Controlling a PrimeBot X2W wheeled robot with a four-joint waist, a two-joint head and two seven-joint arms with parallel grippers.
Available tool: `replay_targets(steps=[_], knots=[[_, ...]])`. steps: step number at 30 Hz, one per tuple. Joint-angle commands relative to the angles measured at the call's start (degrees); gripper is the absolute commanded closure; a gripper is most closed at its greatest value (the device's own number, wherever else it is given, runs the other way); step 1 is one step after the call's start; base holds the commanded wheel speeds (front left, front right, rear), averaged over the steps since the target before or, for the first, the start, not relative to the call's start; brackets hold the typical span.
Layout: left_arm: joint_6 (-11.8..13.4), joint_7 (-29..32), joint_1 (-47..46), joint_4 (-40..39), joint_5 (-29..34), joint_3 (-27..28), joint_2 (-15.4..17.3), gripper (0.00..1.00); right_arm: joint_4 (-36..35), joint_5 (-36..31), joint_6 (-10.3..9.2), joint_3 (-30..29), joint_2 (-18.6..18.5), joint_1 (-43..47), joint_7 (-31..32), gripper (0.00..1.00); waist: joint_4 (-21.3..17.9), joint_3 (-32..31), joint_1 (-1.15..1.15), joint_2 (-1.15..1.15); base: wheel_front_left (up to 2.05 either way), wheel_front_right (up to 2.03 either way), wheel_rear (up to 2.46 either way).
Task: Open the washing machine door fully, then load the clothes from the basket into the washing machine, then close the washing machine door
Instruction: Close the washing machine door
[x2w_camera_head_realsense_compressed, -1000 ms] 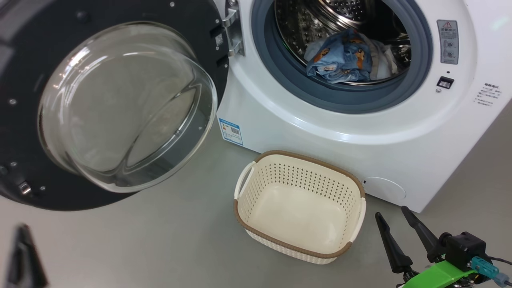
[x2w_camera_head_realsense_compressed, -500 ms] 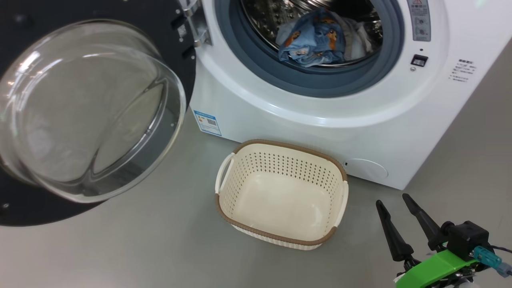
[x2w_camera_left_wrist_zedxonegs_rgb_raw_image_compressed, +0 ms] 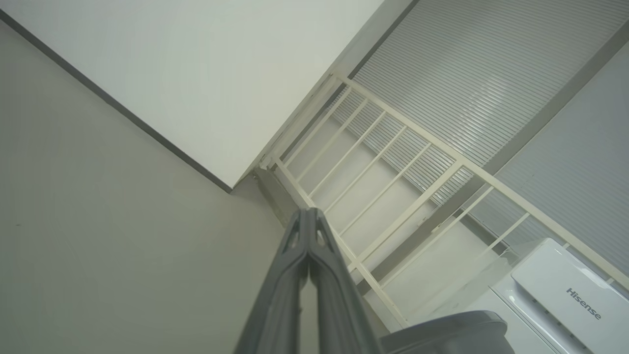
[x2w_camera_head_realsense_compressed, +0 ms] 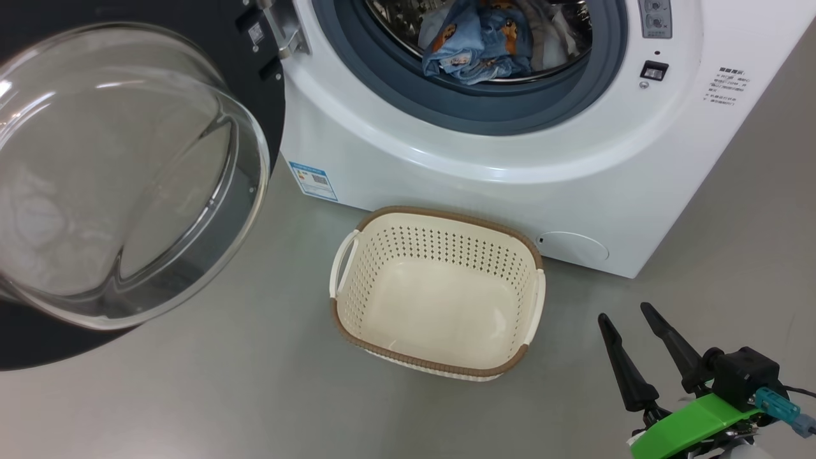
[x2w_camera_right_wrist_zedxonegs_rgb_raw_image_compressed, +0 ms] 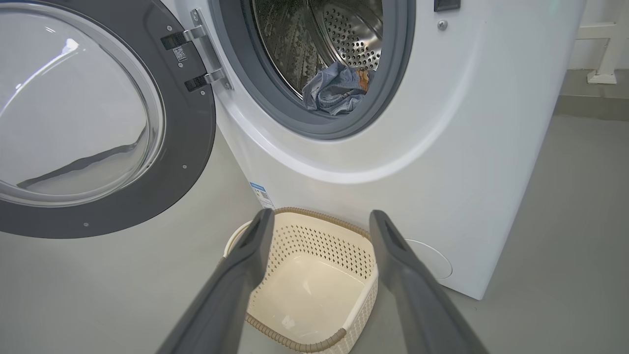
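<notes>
Clothes [x2w_camera_head_realsense_compressed: 475,39] in washing machine [x2w_camera_head_realsense_compressed: 484,188], basket [x2w_camera_head_realsense_compressed: 440,247] before

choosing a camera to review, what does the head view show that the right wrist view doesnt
Head view's extras: the green mount behind the open right tool, which sits right of the basket; a grey sticker on the washing machine. Right wrist view's extras: a look deep into the perforated steel drum; a white post base by the wall. Shared: the washing machine door standing open, the empty basket, the clothes in the drum, the blue energy label, the round service cover.
</notes>
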Motion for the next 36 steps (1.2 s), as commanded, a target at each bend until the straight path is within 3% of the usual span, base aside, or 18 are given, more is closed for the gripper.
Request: replay_targets(steps=[1, 7, 12, 23, 36], knots=[[-0.2, 2.3, -1.9, 0.4, -1.2, 1.1, 5.3, 1.0, -1.5, 0.2, 0.09, 1.6, -0.5, -1.5, -0.7, 0.0, 0.0, 0.3, 0.0, 0.0, 0.0, 0.0, 0.0], [-0.1, 15.1, -4.8, 7.3, -6.0, -1.9, 8.6, 1.0, -1.7, 0.2, 0.09, 1.6, -1.3, -1.8, -0.7, 0.0, 0.4, 1.2, 0.0, 0.0, 0.0, 0.0, 0.0], [1.7, 23.6, -6.3, 10.3, -7.9, -4.5, 9.4, 1.0, -1.8, 0.2, 0.09, 1.7, -2.0, -2.0, -0.7, 0.0, 0.6, 2.0, 0.0, 0.0, 0.0, 0.0, 0.0], [4.0, 31.7, -5.7, 9.5, -10.4, -6.3, 7.8, 1.0, -1.8, 0.2, 0.09, 2.2, -2.7, -2.9, -0.7, 0.0, 0.3, 2.8, 0.0, 0.0, 0.0, 0.0, 0.0], [6.1, 40.4, -0.4, 0.2, -12.4, -8.3, 6.4, 1.0, -1.4, 0.0, 0.09, 1.5, -2.5, -2.7, -0.7, 0.0, 1.0, 1.9, 0.0, 0.0, 0.0, 0.0, 0.0]])
